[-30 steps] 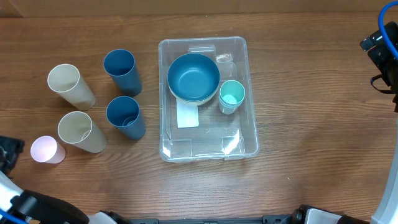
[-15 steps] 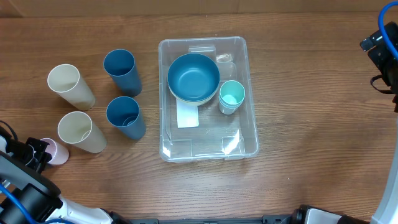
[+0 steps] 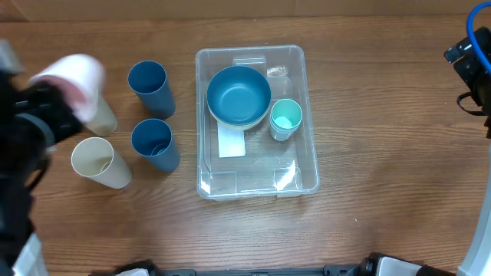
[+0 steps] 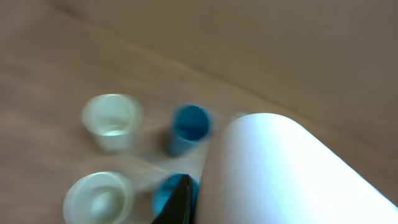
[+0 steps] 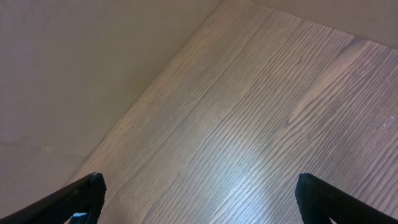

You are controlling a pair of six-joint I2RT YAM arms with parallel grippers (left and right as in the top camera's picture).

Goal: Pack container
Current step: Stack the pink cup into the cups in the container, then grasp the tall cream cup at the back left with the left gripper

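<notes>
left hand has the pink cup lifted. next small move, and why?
Probably carry the pink cup rightward toward the container's teal cup. The left hand grips it above the table's left side. The container holds only a blue bowl nested on a paler bowl and a teal cup toward its far end, and the teal cup's mouth looks free.

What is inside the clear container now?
In the container: a blue bowl nested on a paler bowl, whose rim alone shows, and a teal cup beside it. The bowls cover part of the white label on the base.
</notes>
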